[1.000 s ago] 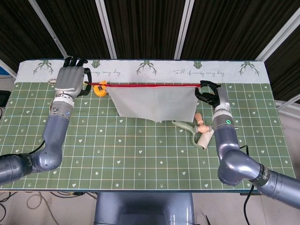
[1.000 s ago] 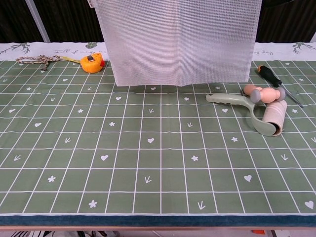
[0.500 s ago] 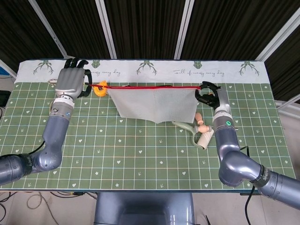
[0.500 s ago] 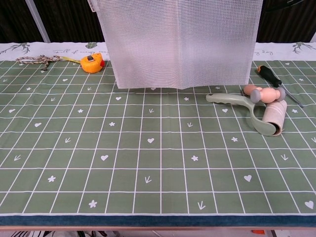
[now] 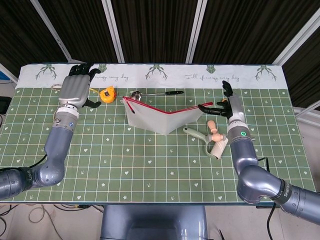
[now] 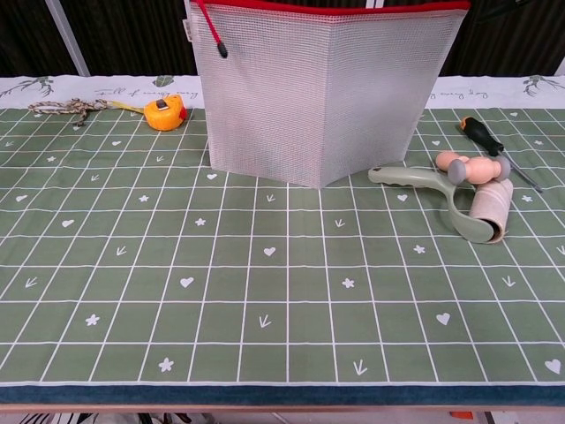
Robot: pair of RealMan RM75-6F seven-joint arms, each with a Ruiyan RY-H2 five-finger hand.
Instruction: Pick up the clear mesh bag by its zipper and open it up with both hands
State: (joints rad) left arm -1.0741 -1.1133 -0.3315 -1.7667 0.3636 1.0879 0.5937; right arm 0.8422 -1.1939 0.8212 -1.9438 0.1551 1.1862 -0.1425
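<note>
Fingers on my left hand are spread, holding nothing; my right hand seems to pinch the mesh bag, which may slip and drop.

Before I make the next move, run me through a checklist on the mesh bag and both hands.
1. Left hand holding the zipper: not ok; its fingers are spread and apart from the bag.
2. Right hand gripping the zipper end: not ok; its fingers are spread near the red edge.
3. Mesh bag opened: cannot tell; the zipper sags in a V.
4. Zipper pull reachable: ok; it hangs free at the corner nearer the left hand.
</note>
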